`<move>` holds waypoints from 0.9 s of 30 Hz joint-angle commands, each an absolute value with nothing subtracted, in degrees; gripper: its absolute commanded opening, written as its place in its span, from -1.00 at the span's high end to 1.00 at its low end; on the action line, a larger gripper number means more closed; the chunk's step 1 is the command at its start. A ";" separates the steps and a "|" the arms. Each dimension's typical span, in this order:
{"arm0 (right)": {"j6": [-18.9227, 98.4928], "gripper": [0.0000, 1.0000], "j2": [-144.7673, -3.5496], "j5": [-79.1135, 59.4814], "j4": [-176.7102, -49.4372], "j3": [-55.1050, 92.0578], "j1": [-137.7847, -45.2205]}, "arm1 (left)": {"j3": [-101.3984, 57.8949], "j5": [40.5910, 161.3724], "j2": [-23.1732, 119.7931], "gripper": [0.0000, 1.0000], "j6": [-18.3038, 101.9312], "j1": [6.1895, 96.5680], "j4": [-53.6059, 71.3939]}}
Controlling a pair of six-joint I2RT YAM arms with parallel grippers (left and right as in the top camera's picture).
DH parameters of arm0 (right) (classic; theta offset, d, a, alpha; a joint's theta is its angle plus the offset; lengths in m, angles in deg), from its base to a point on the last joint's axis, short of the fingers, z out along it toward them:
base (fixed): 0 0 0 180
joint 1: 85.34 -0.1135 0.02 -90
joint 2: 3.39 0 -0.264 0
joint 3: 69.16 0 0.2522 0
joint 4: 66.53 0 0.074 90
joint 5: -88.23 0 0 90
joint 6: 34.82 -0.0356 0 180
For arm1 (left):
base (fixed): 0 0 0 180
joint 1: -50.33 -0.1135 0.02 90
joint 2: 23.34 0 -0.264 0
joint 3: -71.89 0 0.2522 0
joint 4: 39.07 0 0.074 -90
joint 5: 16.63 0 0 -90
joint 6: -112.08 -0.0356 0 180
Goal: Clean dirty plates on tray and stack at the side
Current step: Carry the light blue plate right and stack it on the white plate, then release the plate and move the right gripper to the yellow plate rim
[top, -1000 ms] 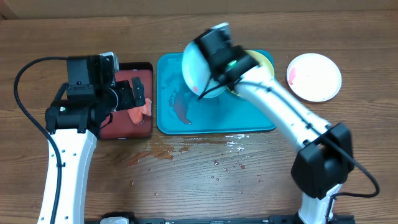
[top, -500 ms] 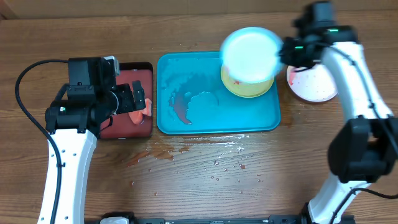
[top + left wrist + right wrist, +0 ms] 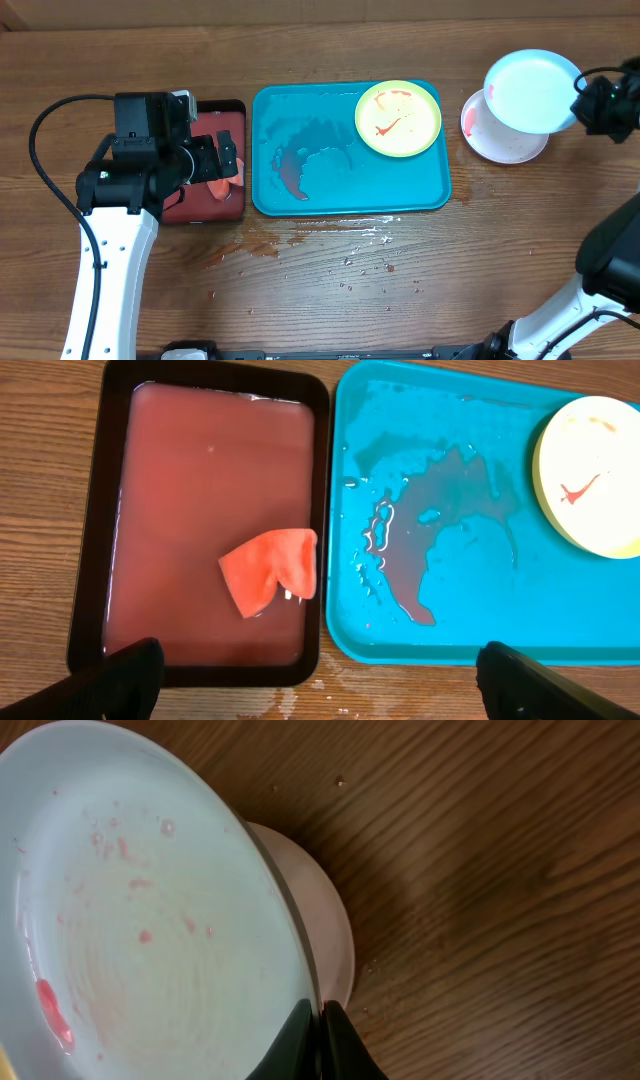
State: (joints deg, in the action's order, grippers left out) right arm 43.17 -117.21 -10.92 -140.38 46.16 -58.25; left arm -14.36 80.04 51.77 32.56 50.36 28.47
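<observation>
Stacking: right gripper (image 3: 318, 1020), jaws pinched on the rim of the light blue plate (image 3: 532, 90), should level it over the white plate (image 3: 500, 148) before releasing; left gripper (image 3: 325, 680) gapes wide, empty.

The wood-grain tabletop (image 3: 330, 300) is carrying the turquoise tray (image 3: 420, 185) at centre, the black-rimmed tray (image 3: 230, 104) lying just beside its left edge, the white plate (image 3: 500, 148) sitting near its right; reddish splashes (image 3: 255, 248) are lying in front
</observation>
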 commanded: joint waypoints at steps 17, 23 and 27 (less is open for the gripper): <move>42.93 0.92 -122.67 -10.88 -134.44 38.64 -58.01 | -15.09 80.46 51.40 -0.99 31.92 50.87 27.99; 42.95 0.31 -122.67 -12.97 -134.31 38.62 -58.62 | -15.09 80.46 51.40 -1.00 31.92 50.87 27.99; 42.93 0.06 -122.67 -19.77 -134.35 38.79 -59.03 | -15.09 80.48 51.40 -1.00 31.92 50.91 28.01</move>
State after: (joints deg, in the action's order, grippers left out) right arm 43.02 -122.91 -13.98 -134.42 38.66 -58.33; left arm -14.36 80.06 51.77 32.56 50.36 28.27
